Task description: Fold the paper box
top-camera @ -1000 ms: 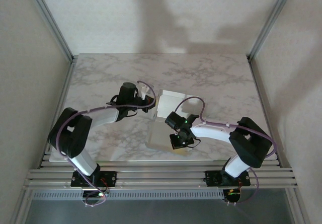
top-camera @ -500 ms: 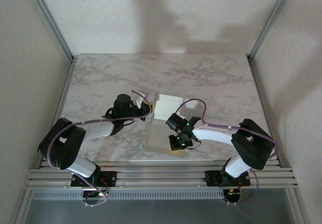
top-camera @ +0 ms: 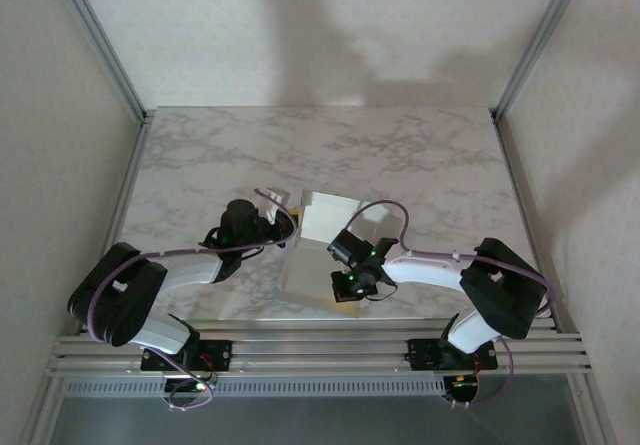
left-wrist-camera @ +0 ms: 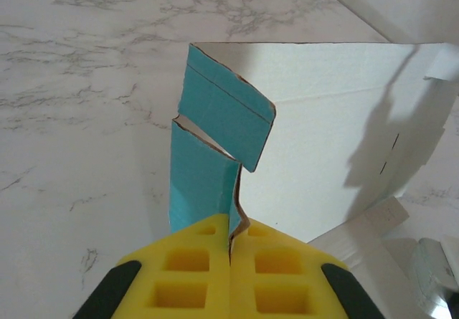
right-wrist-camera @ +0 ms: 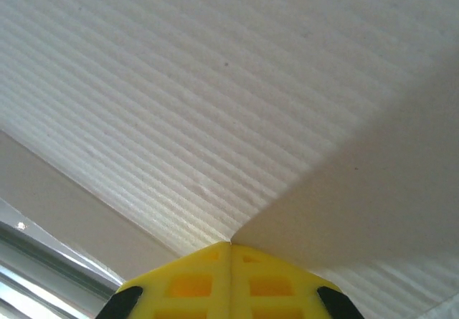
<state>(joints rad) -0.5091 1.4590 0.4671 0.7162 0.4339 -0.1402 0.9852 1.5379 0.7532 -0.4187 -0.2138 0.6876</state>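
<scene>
overhead, the paper box [top-camera: 330, 210] lies near the middle of the marble table [top-camera: 420, 155], just ahead of the two arms, pale face up, its far panel lifted off the surface. the left gripper [top-camera: 287, 227] meets the box at its left edge, while the right gripper [top-camera: 350, 290] sits at the near edge, closer to the arm bases.

from the left wrist, the left gripper [left-wrist-camera: 231, 234] has its yellow fingers [left-wrist-camera: 186, 269] pressed together, pinching a turquoise flap [left-wrist-camera: 204, 183] of the paper box [left-wrist-camera: 330, 111]. the flap stands upright from the table [left-wrist-camera: 86, 118], its card running down into the seam between the fingers. a second turquoise flap [left-wrist-camera: 222, 115] stands just behind it, parted from the first by a torn-looking slit. the wide pale panel stretches away to the right, with a shadow falling across it.

from the right wrist, the right gripper [right-wrist-camera: 231, 246] also shows yellow fingers [right-wrist-camera: 186, 283] closed tight against each other, their tips right up against the ribbed, pale face of the paper box [right-wrist-camera: 215, 104]. a shaded panel meets the lit one along a line that runs from the fingertips; whether card is caught between these fingers cannot be told.
</scene>
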